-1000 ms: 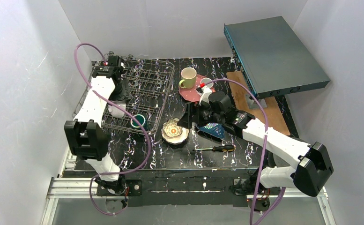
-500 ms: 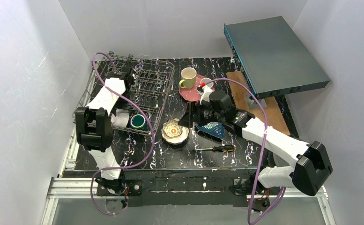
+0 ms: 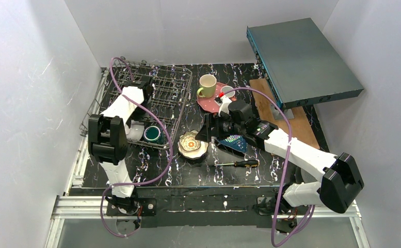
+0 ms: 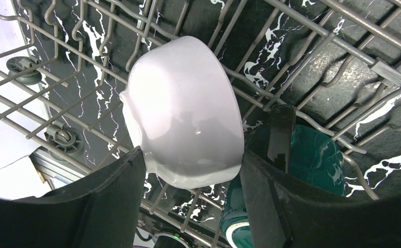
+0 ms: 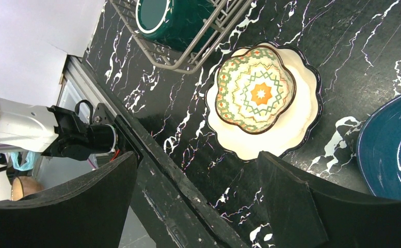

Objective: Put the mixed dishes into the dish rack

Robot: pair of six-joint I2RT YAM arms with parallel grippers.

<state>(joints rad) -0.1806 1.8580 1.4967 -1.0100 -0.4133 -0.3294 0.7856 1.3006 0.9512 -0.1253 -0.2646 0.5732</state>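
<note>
Lowered over the grey wire dish rack, the left gripper hangs with jaws apart above the glossy white bowl now resting in it; the right gripper, spread wide and empty, hovers over the floral cream bowl, likely next.

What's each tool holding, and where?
Right tool: nothing, open above floral cream bowl. Left tool brackets the white bowl at its sides; actual grip cannot be told.

Blue plate cut off at right edge; green-inside cup partly behind left hand's finger.

Black marbled table — dish rack, floral cream bowl, screwdriver
</note>
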